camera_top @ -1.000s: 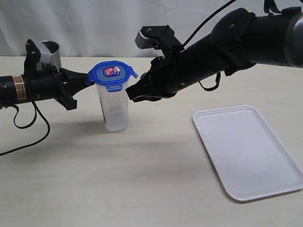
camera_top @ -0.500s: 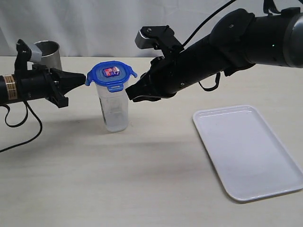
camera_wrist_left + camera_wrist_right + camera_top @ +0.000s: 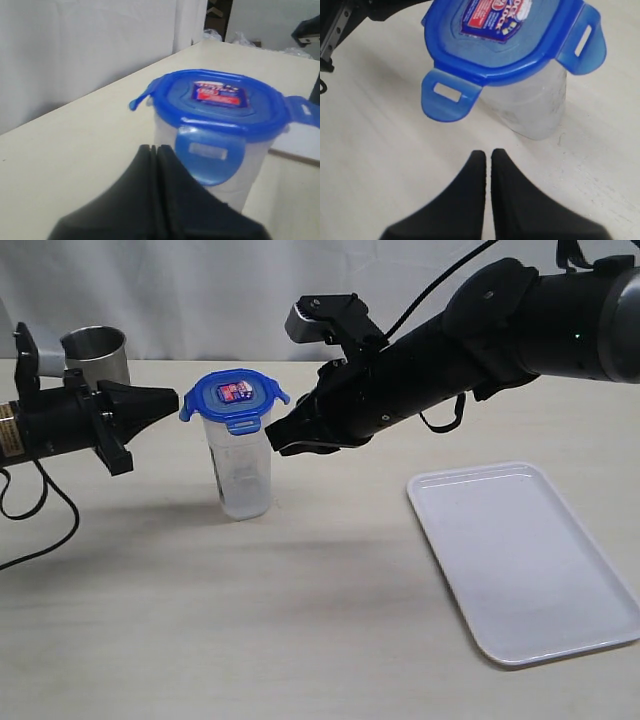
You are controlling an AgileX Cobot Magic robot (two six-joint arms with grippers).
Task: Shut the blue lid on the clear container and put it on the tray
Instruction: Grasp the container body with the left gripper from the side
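Observation:
The clear container (image 3: 243, 472) stands upright on the table with the blue lid (image 3: 235, 396) sitting on its rim. One front tab hangs down; the side tabs stick out. The left wrist view has the lid (image 3: 220, 100) close ahead, the right wrist view has the lid (image 3: 505, 35) and container (image 3: 535, 107) from above. My left gripper (image 3: 170, 400) is shut and empty, its tip just left of the lid and apart from it. My right gripper (image 3: 275, 440) is shut and empty, close to the container's right side below the lid. The white tray (image 3: 525, 555) lies at the right.
A steel cup (image 3: 97, 355) stands at the back left behind my left arm. A black cable (image 3: 40, 510) trails on the table at the left. A grey backdrop closes off the far edge of the table.
My left arm has drawn back to the left, away from the lid. The right arm, lid and container have not moved.

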